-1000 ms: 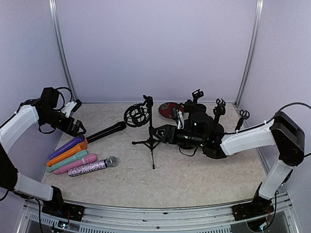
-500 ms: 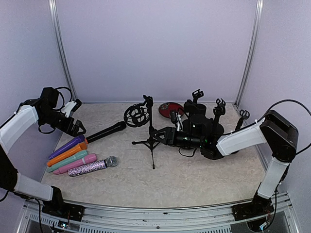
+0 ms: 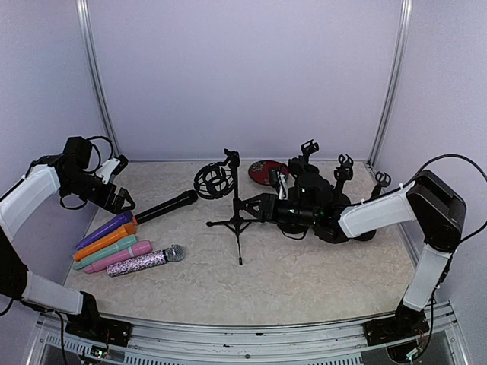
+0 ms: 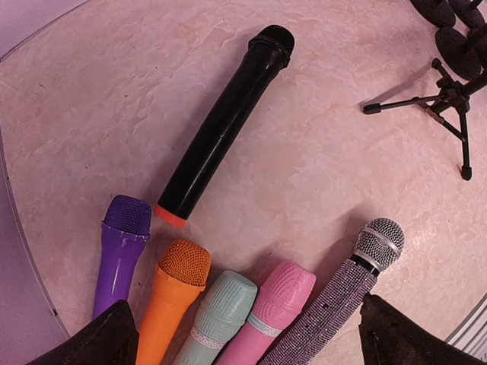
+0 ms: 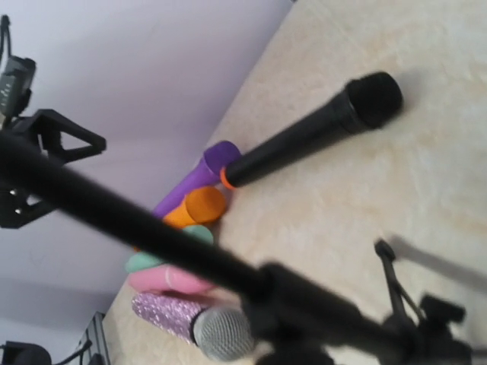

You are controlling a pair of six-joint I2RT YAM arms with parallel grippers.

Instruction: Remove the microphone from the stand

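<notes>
The black tripod stand (image 3: pixel 236 211) is upright in the middle of the table, and I see no microphone in its top clip (image 3: pixel 231 158). The black microphone (image 3: pixel 166 206) lies flat on the table to its left, apart from it. My right gripper (image 3: pixel 255 207) reaches in low from the right, at the stand's pole. In the right wrist view the blurred pole (image 5: pixel 152 228) crosses close to the lens and hides the fingers. My left gripper (image 4: pixel 245 304) hangs open over the row of coloured microphones, with the black microphone (image 4: pixel 224 129) beyond it.
Purple (image 3: pixel 104 230), orange (image 3: pixel 106 241), teal, pink (image 3: pixel 118 257) and glitter (image 3: pixel 146 260) microphones lie side by side at the left. A black shock mount (image 3: pixel 212 181), a red disc (image 3: pixel 262 170) and several black clip stands (image 3: pixel 338 171) are at the back. Walls enclose the table.
The right gripper has edged closer to the stand's pole and its jaws have narrowed. The left arm, the stand and the microphones have stayed where they were.
</notes>
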